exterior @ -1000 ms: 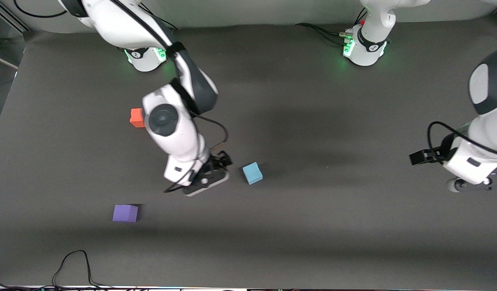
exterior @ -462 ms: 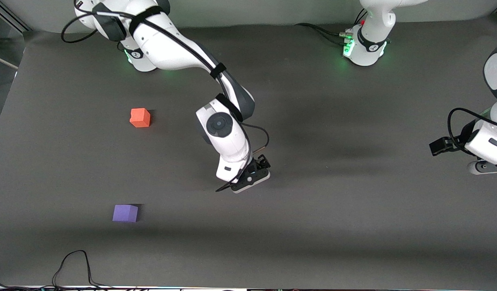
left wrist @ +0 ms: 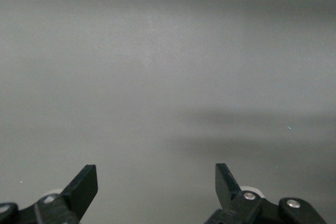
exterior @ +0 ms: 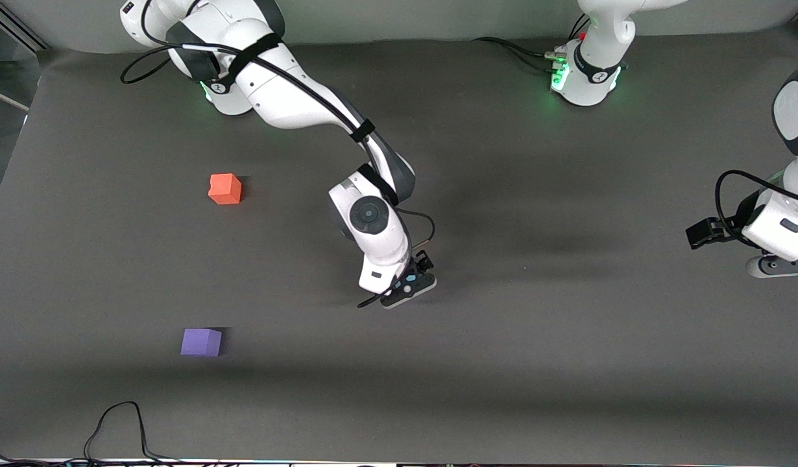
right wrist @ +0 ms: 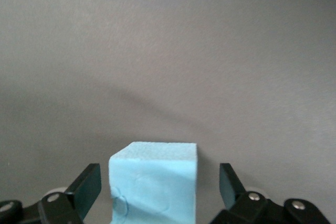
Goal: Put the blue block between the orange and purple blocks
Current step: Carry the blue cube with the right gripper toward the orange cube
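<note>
Dark grey matting covers the table [exterior: 516, 363]. From the front camera, the right gripper [exterior: 409, 288] hangs low over the mat's middle, hiding the blue block [exterior: 407, 288] except for a sliver. The orange block [exterior: 224, 189] sits at about ten o'clock from it, the purple block [exterior: 201, 342] at about eight o'clock, both well apart. The left gripper [exterior: 701, 233] waits at the left arm's end.

Left wrist view: the left gripper [left wrist: 156, 187] has its jaws spread wide over bare mat.

Right wrist view: the right gripper [right wrist: 160, 187] has wide jaws straddling the blue block [right wrist: 153, 182], gaps on both sides.
</note>
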Robot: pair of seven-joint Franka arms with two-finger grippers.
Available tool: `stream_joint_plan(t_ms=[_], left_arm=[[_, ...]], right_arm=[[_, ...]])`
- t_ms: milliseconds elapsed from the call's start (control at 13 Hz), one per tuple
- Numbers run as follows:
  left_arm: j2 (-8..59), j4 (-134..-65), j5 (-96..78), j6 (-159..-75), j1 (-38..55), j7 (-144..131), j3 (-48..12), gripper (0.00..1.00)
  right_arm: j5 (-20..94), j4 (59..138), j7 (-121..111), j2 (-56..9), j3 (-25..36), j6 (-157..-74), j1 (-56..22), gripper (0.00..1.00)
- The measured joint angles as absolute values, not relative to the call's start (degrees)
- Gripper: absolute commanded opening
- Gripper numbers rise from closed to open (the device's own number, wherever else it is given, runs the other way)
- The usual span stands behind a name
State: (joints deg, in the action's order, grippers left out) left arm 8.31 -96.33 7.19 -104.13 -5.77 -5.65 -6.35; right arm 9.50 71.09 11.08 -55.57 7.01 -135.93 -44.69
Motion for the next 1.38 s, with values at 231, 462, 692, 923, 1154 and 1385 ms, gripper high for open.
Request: stream_joint_plan(t_ms=[231, 462, 692, 923, 1154, 1385], left_arm=[[8.1, -95.8, 7.1, -103.6, -5.7, -5.6, -6.4, 1.00], [7.6, -91.4, 7.0, -97.9, -5.6, -5.3, -6.5, 1.00], [7.3, -89.6, 7.0, -96.5, -5.5, -4.9, -6.7, 1.00], [7.4, -89.6, 7.0, -96.3, -4.9, -3.4, -6.7, 1.00], [7.4, -87.4, 7.0, -92.1, -4.8, -3.2, -6.7, 1.00], [6.3, -86.1, 6.9, -88.7, -4.1, -4.6, -6.8, 1.00]], right_arm=[[9.5, 71.1, 11.1, -56.1, 7.0, -135.6, -44.9, 0.42], [9.7, 70.5, 11.2, -56.1, 7.1, -134.5, -44.7, 0.21], [10.1, 69.5, 14.3, -55.6, 8.1, -129.3, -44.1, 0.39], [10.1, 68.8, 20.4, -52.2, 9.3, -120.5, -39.9, 0.32], [10.1, 71.4, 19.4, -45.0, 9.6, -112.0, -32.9, 0.31], [10.1, 82.3, 8.8, -35.4, 10.7, -110.1, -26.3, 0.32]])
